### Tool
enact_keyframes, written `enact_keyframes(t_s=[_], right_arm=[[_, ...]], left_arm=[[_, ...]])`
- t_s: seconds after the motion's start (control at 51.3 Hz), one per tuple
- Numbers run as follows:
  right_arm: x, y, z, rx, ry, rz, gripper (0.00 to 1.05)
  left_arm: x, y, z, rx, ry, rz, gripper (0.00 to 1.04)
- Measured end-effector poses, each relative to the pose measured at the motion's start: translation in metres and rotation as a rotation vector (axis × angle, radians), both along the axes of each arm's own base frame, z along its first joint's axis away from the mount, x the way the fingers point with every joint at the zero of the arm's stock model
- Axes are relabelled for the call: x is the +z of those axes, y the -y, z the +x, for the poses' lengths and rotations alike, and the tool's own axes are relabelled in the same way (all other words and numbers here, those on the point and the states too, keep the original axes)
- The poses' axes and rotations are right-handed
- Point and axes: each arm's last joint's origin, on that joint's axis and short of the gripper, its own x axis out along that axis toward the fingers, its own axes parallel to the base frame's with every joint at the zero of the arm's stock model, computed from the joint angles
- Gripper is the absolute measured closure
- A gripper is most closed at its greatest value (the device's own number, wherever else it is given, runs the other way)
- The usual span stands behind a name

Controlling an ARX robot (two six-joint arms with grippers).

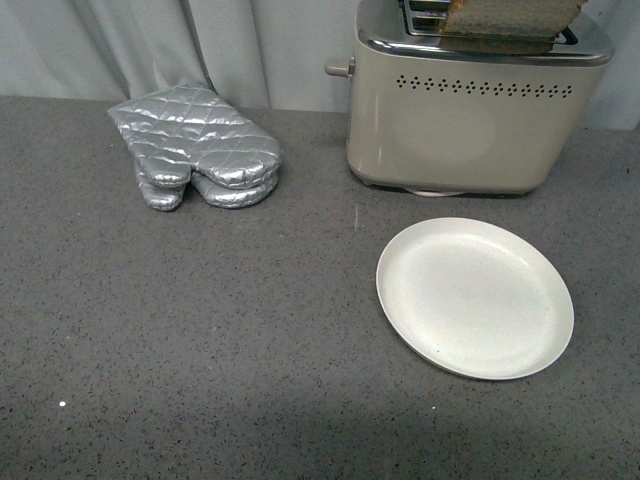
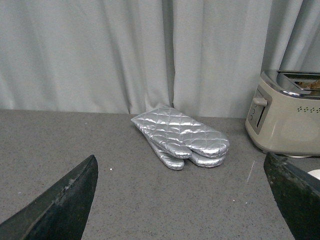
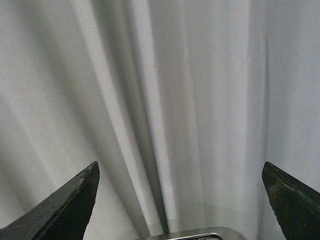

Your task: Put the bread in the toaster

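Brown-crusted wholewheat bread slice (image 1: 510, 22) sat in a slot of the cream-beige, chrome-topped toaster (image 1: 470, 120) on the grey speckled table (image 1: 200, 340). My left end effector (image 2: 182, 200) and right end effector (image 3: 180, 200) both gaped wide, holding nothing.

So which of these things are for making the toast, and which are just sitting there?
For the job:
- bread, sticking up out of a slot on top of the toaster
- toaster

Just lying about:
- oven mitts, stacked left of the toaster
- plate, empty, in front of the toaster
- curtain behind
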Motion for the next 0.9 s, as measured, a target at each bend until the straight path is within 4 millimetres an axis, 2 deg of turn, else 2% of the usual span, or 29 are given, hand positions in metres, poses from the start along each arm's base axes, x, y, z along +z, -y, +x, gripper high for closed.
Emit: enact_keyframes(t_s=[0.175,0.312,0.39,0.448,0.487,0.623,0.76,0.799,0.896], right_arm=[[-0.022,0.006,-0.035,0.038,-0.015,-0.28,0.1],[-0.055,0.028,-0.082,0.001,-0.055,-0.435,0.1],[-0.075,0.051,-0.112,0.083,-0.16,-0.355,0.25],[-0.095,0.07,-0.141,0.089,-0.186,-0.254,0.39],[-0.102,0.078,-0.152,0.083,-0.188,-0.217,0.48],[-0.116,0.092,-0.172,0.093,-0.187,-0.174,0.77],[-0.123,0.099,-0.183,0.091,-0.188,-0.167,0.96],[-0.125,0.101,-0.187,0.094,-0.184,-0.165,1.05],[-0.131,0.106,-0.196,0.091,-0.189,-0.162,1.04]], left_arm=[[0.0,0.0,0.0,0.0,0.0,0.0,0.07],[0.0,0.0,0.0,0.0,0.0,0.0,0.07],[0.0,0.0,0.0,0.0,0.0,0.0,0.07],[0.0,0.0,0.0,0.001,0.0,0.0,0.07],[0.0,0.0,0.0,0.0,0.0,0.0,0.07],[0.0,0.0,0.0,0.0,0.0,0.0,0.07],[0.0,0.0,0.0,0.0,0.0,0.0,0.07],[0.0,0.0,0.0,0.0,0.0,0.0,0.07],[0.0,0.0,0.0,0.0,0.0,0.0,0.07]])
